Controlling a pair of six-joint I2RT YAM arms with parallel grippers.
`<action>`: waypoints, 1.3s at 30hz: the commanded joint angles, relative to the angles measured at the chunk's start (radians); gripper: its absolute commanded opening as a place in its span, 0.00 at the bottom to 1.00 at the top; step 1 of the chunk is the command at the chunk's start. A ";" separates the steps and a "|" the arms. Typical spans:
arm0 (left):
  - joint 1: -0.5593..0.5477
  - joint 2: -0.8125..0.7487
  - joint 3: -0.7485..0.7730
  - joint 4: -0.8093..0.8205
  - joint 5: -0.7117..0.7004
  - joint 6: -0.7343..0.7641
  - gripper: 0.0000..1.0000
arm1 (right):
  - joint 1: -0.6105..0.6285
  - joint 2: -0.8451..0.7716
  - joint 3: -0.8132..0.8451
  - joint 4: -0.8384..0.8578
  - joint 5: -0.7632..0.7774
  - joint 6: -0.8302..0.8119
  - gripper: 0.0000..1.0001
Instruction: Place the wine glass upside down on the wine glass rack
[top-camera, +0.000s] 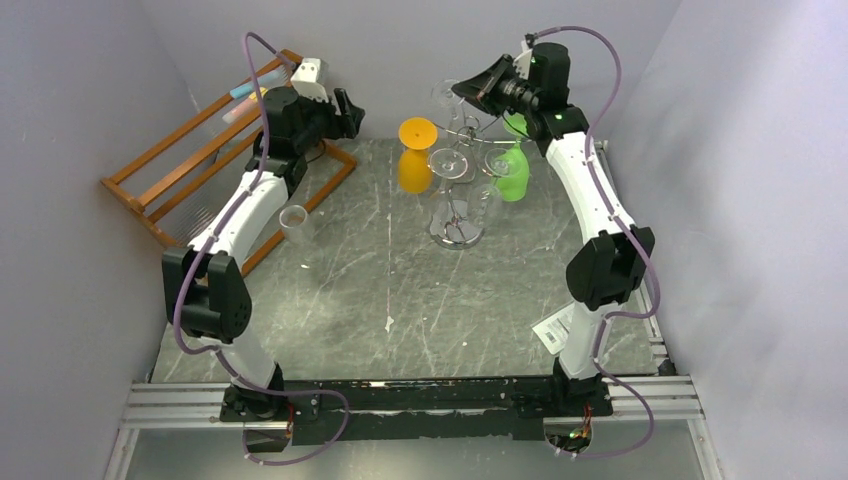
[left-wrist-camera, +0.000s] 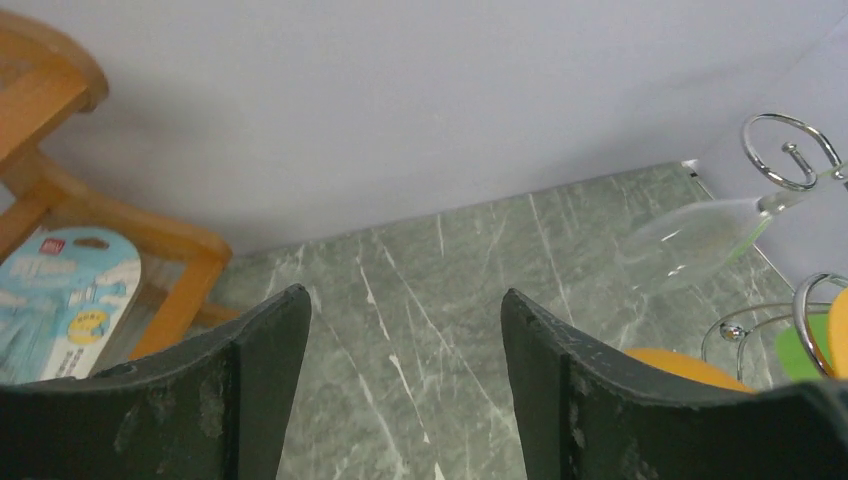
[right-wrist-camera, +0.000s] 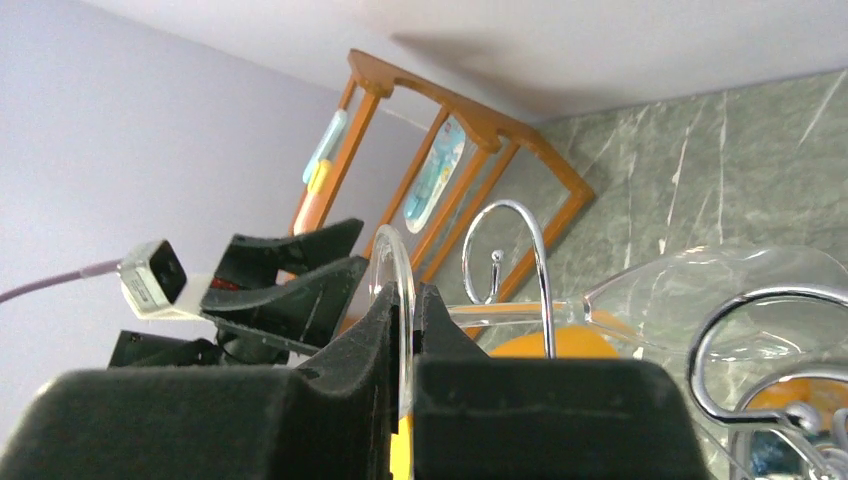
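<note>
A clear wine glass (right-wrist-camera: 720, 295) is held high over the back of the table. My right gripper (right-wrist-camera: 405, 295) is shut on the thin round foot of the glass (top-camera: 445, 97). Its stem runs across a curled loop of the silver wine glass rack (right-wrist-camera: 540, 260), whose chrome base (top-camera: 457, 235) stands on the table at centre back. The bowl (left-wrist-camera: 690, 240) also shows in the left wrist view below a rack loop (left-wrist-camera: 793, 152). My left gripper (left-wrist-camera: 405, 300) is open with only table between its fingers, up at the back left (top-camera: 350, 110) and apart from the glass.
An orange glass (top-camera: 415, 150) and a green glass (top-camera: 512, 175) hang upside down on the rack, with other clear glasses. A small clear cup (top-camera: 295, 222) stands beside the left arm. The orange-brown wooden shelf (top-camera: 170, 160) leans at the far left, holding packaged items (left-wrist-camera: 65, 290).
</note>
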 joint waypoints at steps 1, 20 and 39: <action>0.001 -0.059 -0.038 -0.102 -0.079 -0.038 0.74 | -0.020 -0.050 -0.011 0.059 0.036 -0.005 0.00; 0.001 -0.298 -0.208 -0.263 0.055 -0.146 0.70 | -0.007 0.081 0.061 0.235 -0.041 -0.021 0.00; 0.001 -0.437 -0.277 -0.530 -0.040 -0.105 0.68 | 0.014 0.165 0.184 0.046 -0.067 -0.144 0.21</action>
